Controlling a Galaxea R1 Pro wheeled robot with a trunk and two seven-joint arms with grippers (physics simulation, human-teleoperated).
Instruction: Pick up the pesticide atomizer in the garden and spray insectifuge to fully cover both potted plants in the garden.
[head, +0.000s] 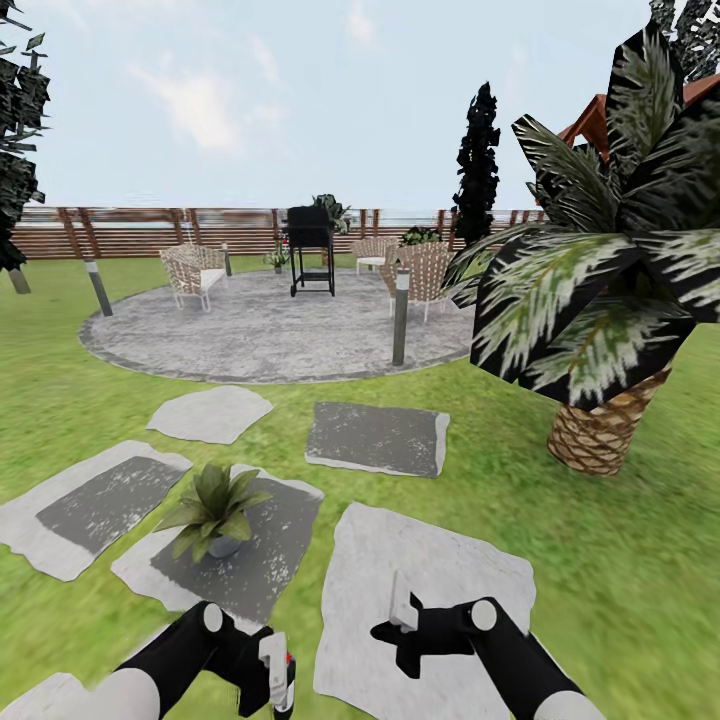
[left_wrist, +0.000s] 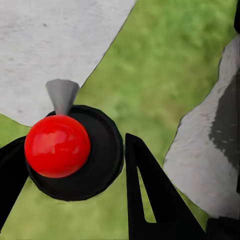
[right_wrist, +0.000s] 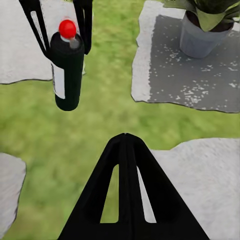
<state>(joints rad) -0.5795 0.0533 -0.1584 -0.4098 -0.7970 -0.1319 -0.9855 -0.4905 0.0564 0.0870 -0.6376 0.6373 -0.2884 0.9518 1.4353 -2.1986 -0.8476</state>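
At seven o'clock in the head view, the left gripper (head: 272, 680) has its jaws clamped on the atomizer (right_wrist: 66, 70), a dark bottle with a red cap that likely handles light, rigid and smooth, best held round its body. A potted plant (head: 215, 510) sits just ahead at eight o'clock on a slab (head: 265, 560). At five o'clock, the right gripper (head: 403, 603) carries nothing, jaws pressed together.

The atomizer (right_wrist: 67, 70) has a matt black body and a glossy red cap (left_wrist: 57, 145) like smooth plastic. The fingers (right_wrist: 126, 195) are matt black. The slabs (head: 378, 436) look like rough, mottled grey stone. The pot (right_wrist: 201, 39) is smooth matt grey. The fence (head: 150, 232) is brown slatted wood. The chairs (head: 193, 272) look woven.
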